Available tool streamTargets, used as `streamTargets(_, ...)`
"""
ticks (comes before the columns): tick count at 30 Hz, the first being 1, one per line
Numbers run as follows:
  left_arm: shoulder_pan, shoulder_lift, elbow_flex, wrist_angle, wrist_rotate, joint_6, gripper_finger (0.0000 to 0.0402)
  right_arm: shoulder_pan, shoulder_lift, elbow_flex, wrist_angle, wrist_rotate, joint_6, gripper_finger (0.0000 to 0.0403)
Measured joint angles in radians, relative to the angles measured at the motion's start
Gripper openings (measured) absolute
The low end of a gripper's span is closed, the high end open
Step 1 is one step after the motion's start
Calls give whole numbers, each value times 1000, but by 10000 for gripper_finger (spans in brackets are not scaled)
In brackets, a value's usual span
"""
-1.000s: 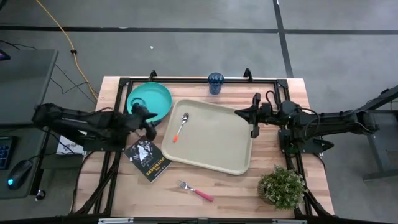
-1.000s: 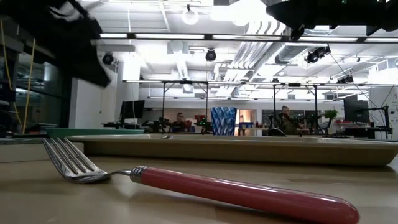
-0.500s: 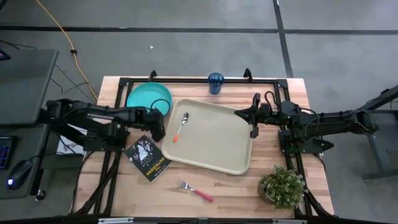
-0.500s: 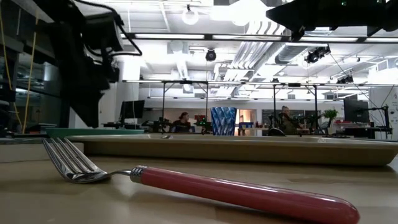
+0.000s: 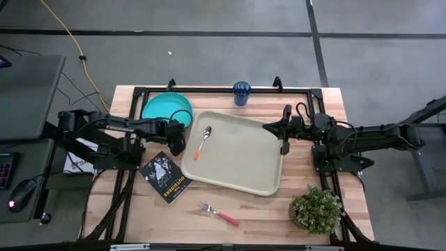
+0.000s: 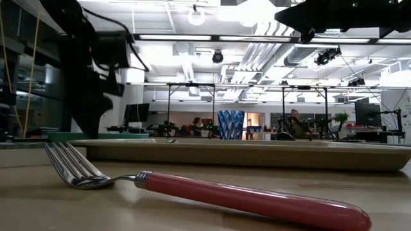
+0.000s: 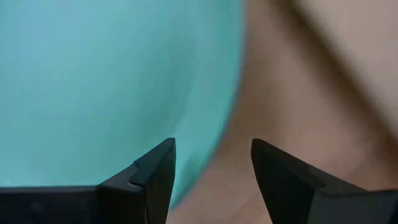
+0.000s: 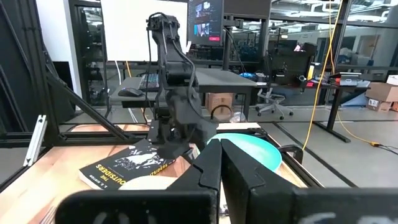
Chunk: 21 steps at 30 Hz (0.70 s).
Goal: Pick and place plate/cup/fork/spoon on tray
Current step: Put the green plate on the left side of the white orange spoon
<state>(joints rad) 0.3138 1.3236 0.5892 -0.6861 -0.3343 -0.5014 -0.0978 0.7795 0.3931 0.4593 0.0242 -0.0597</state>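
The turquoise plate (image 5: 166, 109) lies at the table's far left and fills much of the left wrist view (image 7: 99, 87). My left gripper (image 5: 178, 141) is open at the plate's near-right rim, one finger over the plate and one over the wood (image 7: 214, 165). The cream tray (image 5: 240, 157) lies in the middle with the spoon (image 5: 204, 139) on its left part. The pink-handled fork (image 5: 218, 213) lies on the wood near the front edge. The blue cup (image 5: 242, 92) stands at the far edge. My right gripper (image 5: 284, 134) is shut over the tray's right rim.
A black booklet (image 5: 166, 177) lies left of the tray, just near-side of my left gripper. A potted plant (image 5: 317, 208) stands at the near right corner. Bare wood lies between the tray and the front edge around the fork (image 6: 225, 192).
My left gripper has moved a little toward the table's front edge, from over the plate to its near-right rim beside the tray, and has come down. The plate, tray, spoon, fork and cup have stayed where they were.
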Motion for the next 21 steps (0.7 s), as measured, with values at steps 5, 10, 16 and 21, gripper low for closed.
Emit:
streamTargets(5, 30, 97, 0, 16, -123, 0, 190, 0, 0, 0, -8, 0, 0, 0)
streamTargets(10, 29, 125, 0, 35, -129, -1, 155, 0, 0, 0, -7, 0, 0, 0)
streamTargets(16, 13, 105, 4, 32, -137, 33, 21, 0, 0, 0, -7, -1, 0, 0)
streamTargets(21, -50, 59, 52, -10, -176, 43, 16, 0, 0, 0, -7, -1, 0, 0)
